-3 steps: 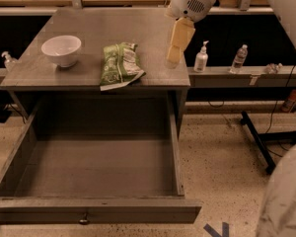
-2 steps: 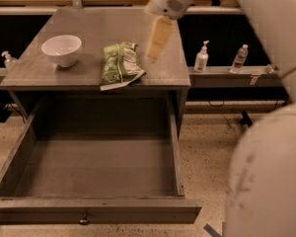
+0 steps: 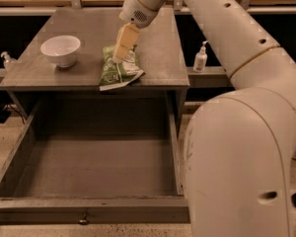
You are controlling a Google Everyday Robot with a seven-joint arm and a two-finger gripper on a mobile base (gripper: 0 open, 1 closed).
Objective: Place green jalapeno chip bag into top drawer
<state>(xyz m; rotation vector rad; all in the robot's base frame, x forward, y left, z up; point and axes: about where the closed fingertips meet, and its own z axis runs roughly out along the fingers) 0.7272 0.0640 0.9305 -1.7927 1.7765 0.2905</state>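
The green jalapeno chip bag (image 3: 116, 72) lies flat on the grey tabletop (image 3: 158, 58), near its front edge. My gripper (image 3: 119, 58) hangs from the white arm that reaches in from the right, and it is right over the bag's upper middle, well above its surface. The top drawer (image 3: 93, 169) is pulled fully open below the tabletop, with a bare grey floor, and a small round knob (image 3: 82, 220) shows on its front panel.
A white bowl (image 3: 61, 50) stands on the tabletop left of the bag. My large white arm body (image 3: 237, 152) fills the right side of the view. Small pump bottles stand at the left (image 3: 6, 60) and right (image 3: 201, 58) on side rails.
My gripper has moved left from the table's right side to over the chip bag, and the arm now fills more of the right side. The bag and bowl have not moved.
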